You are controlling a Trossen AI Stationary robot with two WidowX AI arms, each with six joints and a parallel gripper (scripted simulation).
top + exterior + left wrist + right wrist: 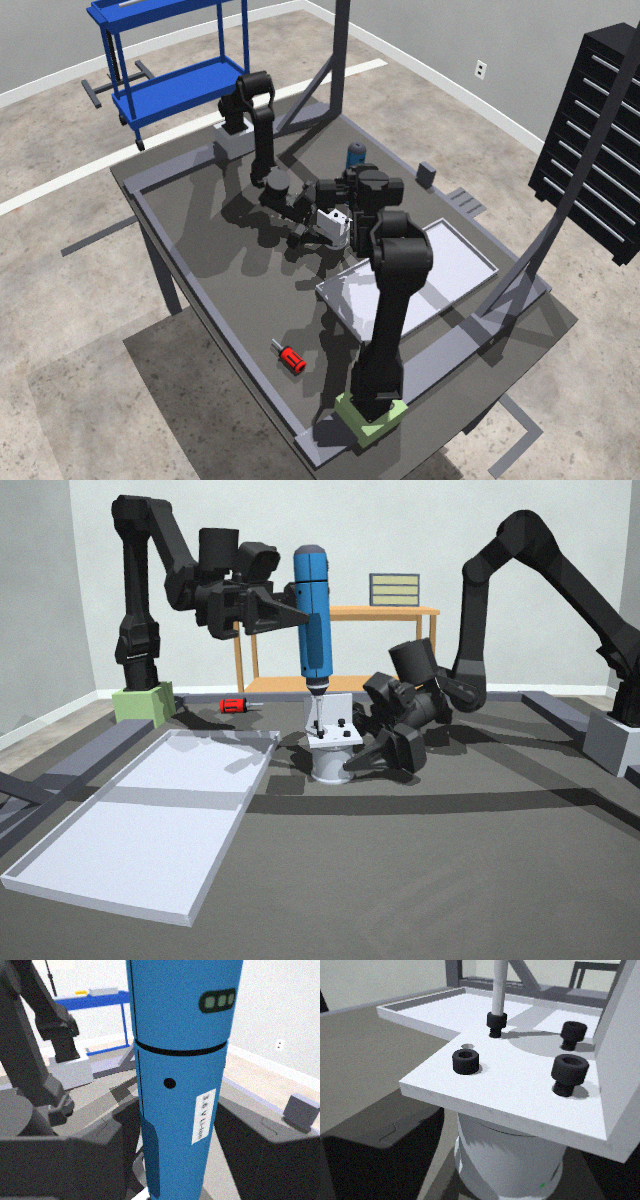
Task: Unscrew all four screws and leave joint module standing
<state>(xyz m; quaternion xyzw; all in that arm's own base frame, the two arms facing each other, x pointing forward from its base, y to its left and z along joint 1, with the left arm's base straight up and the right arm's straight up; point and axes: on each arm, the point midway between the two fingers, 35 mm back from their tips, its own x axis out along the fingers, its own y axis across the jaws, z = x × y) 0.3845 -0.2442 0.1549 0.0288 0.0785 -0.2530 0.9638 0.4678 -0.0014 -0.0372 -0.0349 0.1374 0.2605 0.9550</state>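
The silver-white, round joint module (pixel 338 240) (pixel 331 765) (pixel 510 1155) stands upright on the dark grey table (pixel 222 279) (pixel 413 883) (pixel 350 1070), right of the shallow white tray (pixel 465 258) (pixel 129 852) (pixel 435 1010). On it sits the white, L-shaped bracket (pixel 330 222) (pixel 336 707) (pixel 520 1090), its upright wall at the far side.

The left gripper (pixel 308 616) (pixel 176 1103) is clamped around the long blue barrel of the electric screwdriver (pixel 356 155) (pixel 312 629) (pixel 180 1060), which stands nearly upright, its bit on the black near-left screw (pixel 320 734) (pixel 495 1024). That screw's neck shows above the plate, as do those of the far-left screw (pixel 316 722) (pixel 573 1032) and the far-right screw (pixel 341 721) (pixel 569 1072). The near-right screw (pixel 346 733) (pixel 465 1061) has a pale hole just beside its head; its seating cannot be told

The right gripper (pixel 320 222) (pixel 351 738) (pixel 507 1114) is open, its fingers around the module's body. A red-handled screwdriver (pixel 293 360) (pixel 233 705) lies at the far left
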